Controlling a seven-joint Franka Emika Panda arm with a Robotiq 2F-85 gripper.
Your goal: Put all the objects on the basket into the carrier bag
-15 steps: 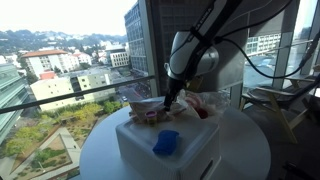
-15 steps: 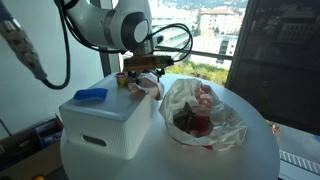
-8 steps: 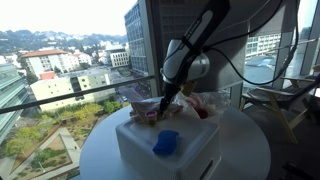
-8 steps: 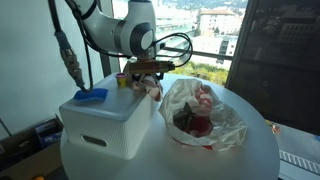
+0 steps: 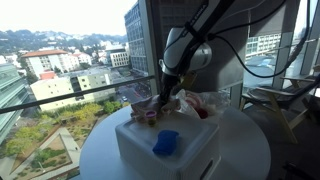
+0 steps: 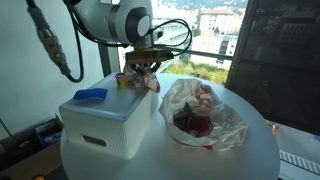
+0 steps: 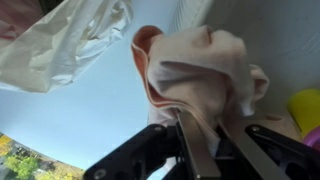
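The white basket [image 5: 185, 150] [image 6: 112, 122] stands on the round table. A blue lumpy object [image 5: 166, 141] [image 6: 90, 95] lies on its flat top. At the top's far end my gripper [image 5: 160, 104] [image 6: 144, 73] [image 7: 205, 140] is shut on a pinkish-cream cloth object [image 7: 200, 70] [image 6: 151, 85], its folds pinched between the fingers. A small purple-yellow object [image 6: 122, 80] sits beside it, showing yellow [image 7: 305, 105] at the wrist view's right edge. The crinkly carrier bag [image 6: 205, 118] [image 5: 207, 104] [image 7: 60, 45] lies open next to the basket with red and dark things inside.
The round white table [image 6: 250, 150] [image 5: 245, 150] stands by tall windows with a railing behind. The arm's cables [image 6: 175, 42] loop above the basket's far end. The bag takes up the table's middle beside the basket.
The jaws have closed on the pinkish cloth object. The wrist has shifted slightly over the basket's far end. The blue object and the bag have not moved.
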